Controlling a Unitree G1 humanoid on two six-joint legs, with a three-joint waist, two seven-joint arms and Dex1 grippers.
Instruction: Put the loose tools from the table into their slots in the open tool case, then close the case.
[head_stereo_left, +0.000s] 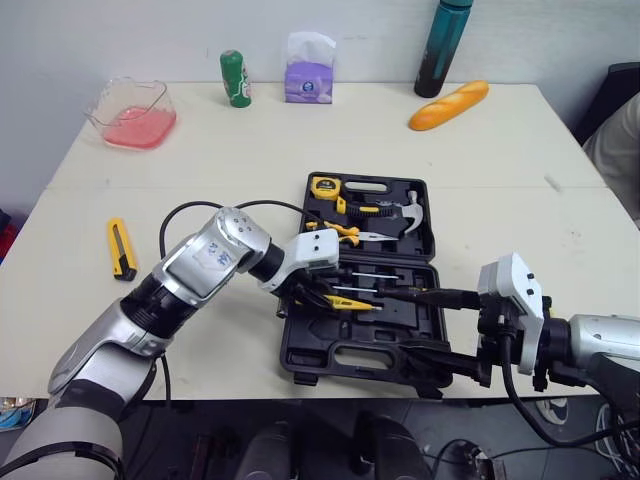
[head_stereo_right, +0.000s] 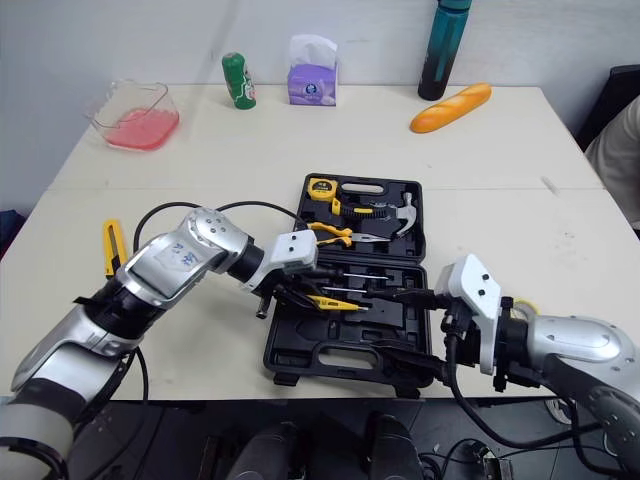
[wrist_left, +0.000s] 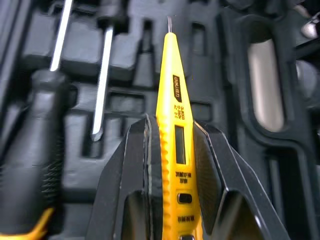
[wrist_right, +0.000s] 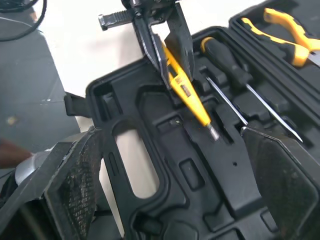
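— Beneath both grippers, what lies?
— The table (head_stereo_left: 500, 220), and flat on it the open tool case (head_stereo_left: 305, 345), right under them.
— The left gripper (wrist_left: 172, 125)?
— Clamped on a yellow tester screwdriver (wrist_left: 170, 75). The tester's tip points out past the fingers, over the case's lower half, just beside two seated screwdrivers (wrist_left: 102, 85).
— And the right gripper (wrist_right: 170, 132)?
— Fingers spread wide, nothing between them, by the case's right edge and facing the left one.
— Anything loose?
— A yellow utility knife (head_stereo_left: 121, 247), on the table well off to the left gripper's left.
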